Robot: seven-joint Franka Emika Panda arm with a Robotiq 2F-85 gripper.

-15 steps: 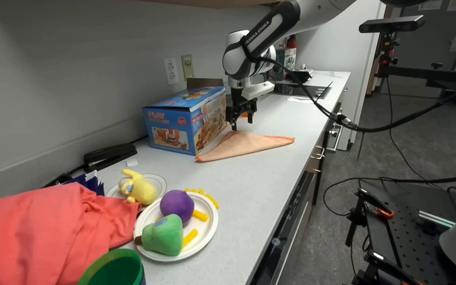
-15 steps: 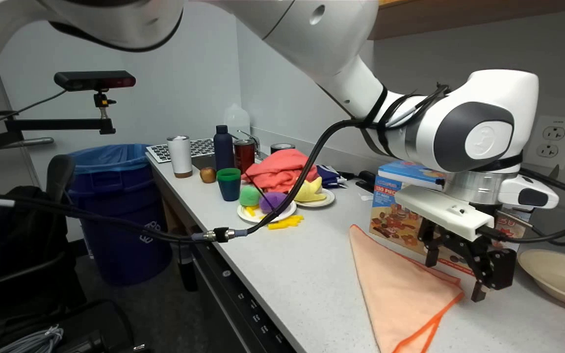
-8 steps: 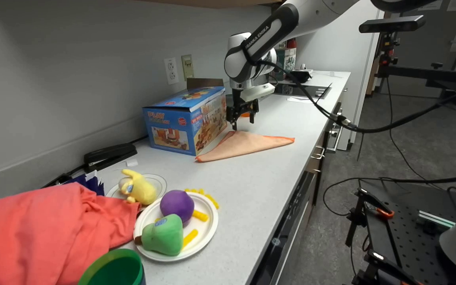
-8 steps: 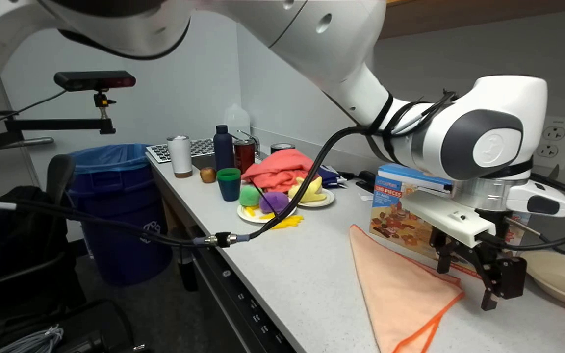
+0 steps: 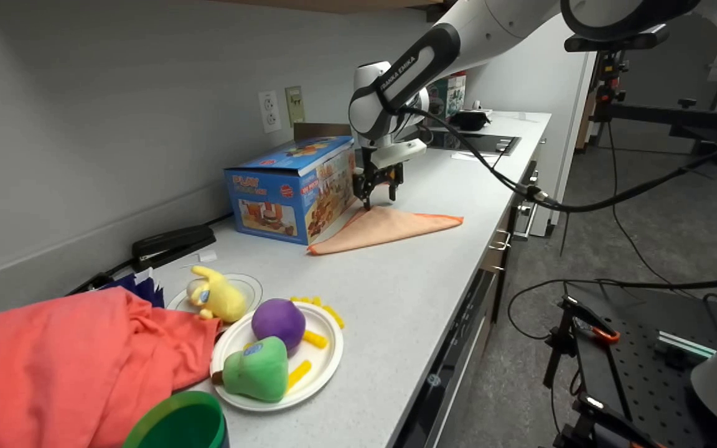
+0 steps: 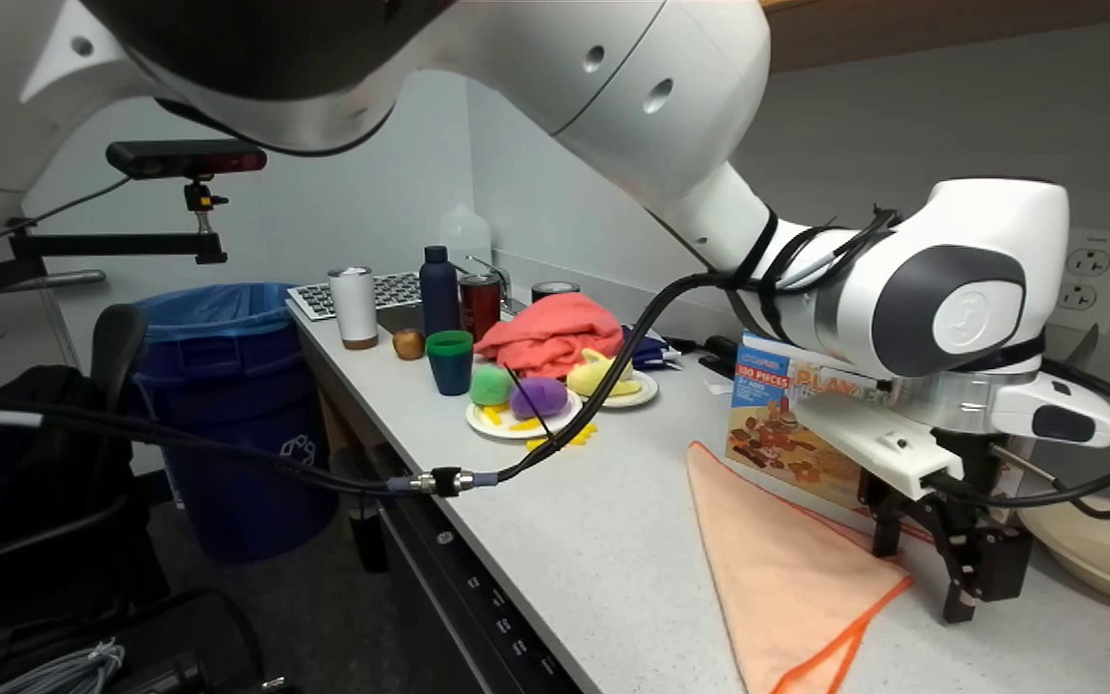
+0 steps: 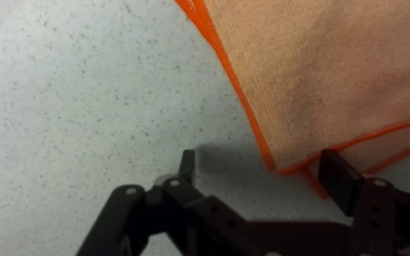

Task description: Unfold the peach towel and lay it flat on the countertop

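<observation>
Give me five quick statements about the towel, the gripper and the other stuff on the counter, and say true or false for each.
1. The gripper is open. True.
2. The peach towel lies fully unfolded. False: it is folded into a rough triangle.
3. The green pear and purple toy share a white plate. True.
4. The towel lies on top of the blue box. False: it lies on the counter beside the box.
5. The coral cloth lies in a heap. True.

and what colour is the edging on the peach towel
The edging is bright orange, clearest in the wrist view.
</observation>
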